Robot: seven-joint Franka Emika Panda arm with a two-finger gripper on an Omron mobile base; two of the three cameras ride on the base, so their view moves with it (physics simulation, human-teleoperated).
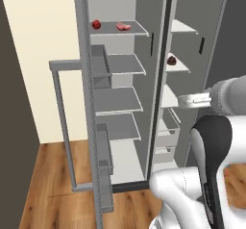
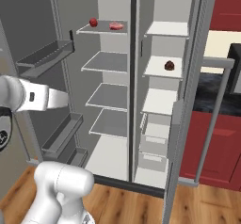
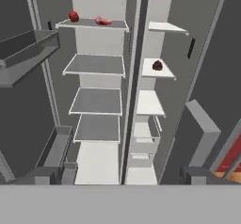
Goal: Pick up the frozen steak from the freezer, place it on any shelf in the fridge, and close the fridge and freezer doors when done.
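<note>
Looking forward from behind-left and behind-right; hand view facing closer, straight in; sharing the open fridge (image 1: 115, 79) and freezer (image 1: 175, 79).

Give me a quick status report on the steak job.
Gripper state can't be told. Steak on the fridge's top shelf, beside a red ball. Both doors open. Nothing in the way.

Flat, even rendered light fills all three views, with no glare and only faint shading inside the fridge (image 1: 120, 98). Edges look soft and slightly blurred from low resolution; the hand view is dimmest.
</note>
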